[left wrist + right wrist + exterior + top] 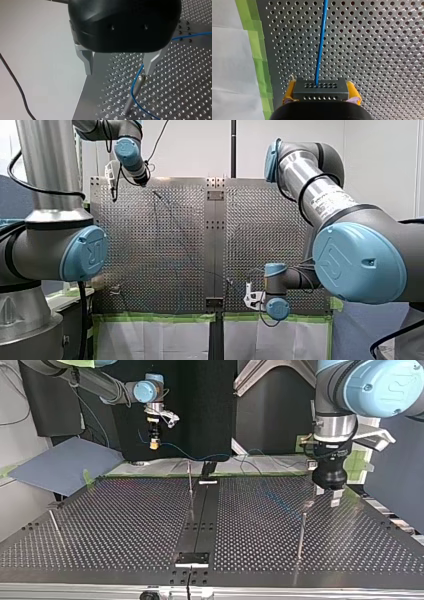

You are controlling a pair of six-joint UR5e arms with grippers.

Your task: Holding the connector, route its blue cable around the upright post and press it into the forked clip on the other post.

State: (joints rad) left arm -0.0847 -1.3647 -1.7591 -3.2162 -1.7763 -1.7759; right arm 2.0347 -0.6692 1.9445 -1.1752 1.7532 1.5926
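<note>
At the top view's upper left, my right gripper is clenched on the connector; keep that grip firm and the blue cable lightly taut. At the right, my left gripper hangs released near the upright post. The cable runs close along that post's shaft, so I would sweep it low around the post and steer wide of that gripper.

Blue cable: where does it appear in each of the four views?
Front view: too faint to place.
Top view: blue cable along the table's far edge.
Left wrist view: blue cable by the post.
Right wrist view: blue cable runs ahead from the connector.
Shared landmark: the perforated table.
</note>
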